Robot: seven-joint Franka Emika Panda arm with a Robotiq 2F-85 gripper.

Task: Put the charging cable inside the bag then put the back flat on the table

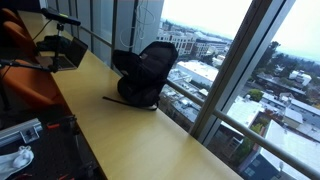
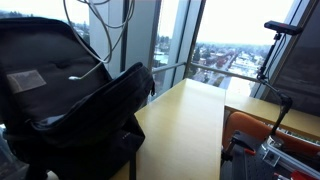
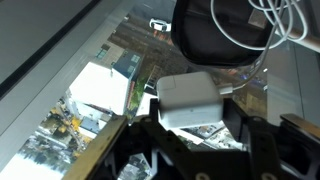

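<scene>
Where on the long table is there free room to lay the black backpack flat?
The light tan wooden tabletop is bare from the black fabric backpack to its near end, along the window. The far end is crowded: a dark device stands there, orange chairs beside it.

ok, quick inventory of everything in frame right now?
bag: one, black, upright on the table next to the window; its main compartment is open in an exterior view
charging cable: one, white; its square brick is between the end effector's fingers in the wrist view, and its cord loops against the bag
table: one, light tan, running along the window
orange chairs: at least two, on the table's side away from the window
dark stand: one, black, in front of a chair
window: glass wall, city rooftops outside
end effector: one, black, at the bottom of the wrist view, fingers to either side of the brick, gripping it
</scene>
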